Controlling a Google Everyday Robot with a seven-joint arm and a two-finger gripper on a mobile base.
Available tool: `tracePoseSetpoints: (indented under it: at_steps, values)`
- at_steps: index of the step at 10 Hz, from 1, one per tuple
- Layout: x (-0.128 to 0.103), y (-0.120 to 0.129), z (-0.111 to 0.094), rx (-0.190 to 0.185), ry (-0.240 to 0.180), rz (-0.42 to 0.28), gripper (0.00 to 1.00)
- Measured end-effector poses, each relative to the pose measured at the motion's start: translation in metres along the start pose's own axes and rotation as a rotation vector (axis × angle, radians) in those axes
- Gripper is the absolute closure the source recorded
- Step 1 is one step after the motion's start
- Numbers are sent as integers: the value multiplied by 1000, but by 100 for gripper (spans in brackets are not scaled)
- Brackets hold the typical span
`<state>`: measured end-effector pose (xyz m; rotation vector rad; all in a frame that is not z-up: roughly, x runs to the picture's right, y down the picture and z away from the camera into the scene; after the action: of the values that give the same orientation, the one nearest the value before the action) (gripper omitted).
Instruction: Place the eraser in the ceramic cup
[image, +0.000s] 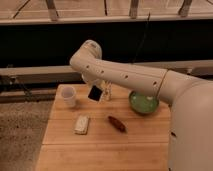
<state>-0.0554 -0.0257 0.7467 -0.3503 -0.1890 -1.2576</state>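
Eraser (94, 93): black, tilted, held clear of the tabletop (100, 150), just right of the cup (68, 96).
Gripper (96, 88): tucked under the arm (125, 75), jaws clenched on the eraser.
Cup: white, upright, rear left.
Also listed: pale pad (82, 125), brown oblong piece (117, 123), green bowl (143, 102).

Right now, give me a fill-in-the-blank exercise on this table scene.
The end effector, above the table and just right of the ceramic cup in the picture, is shut on the black ____.
The bowl is coloured ____.
The pale pad lies on the ____ of the reddish-brown object in the picture.
Missing: eraser; green; left.
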Motion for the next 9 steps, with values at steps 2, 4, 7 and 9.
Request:
tracePoseSetpoints:
  at_steps: [2, 4, 7, 9]
  values:
    - [4, -8, -1, 13, 6, -23, 99]
    - [6, -17, -1, 20, 12, -39, 99]
    - [10, -34, 0, 28, 23, -63, 99]
    - [12, -44, 0, 37, 29, -84, 99]
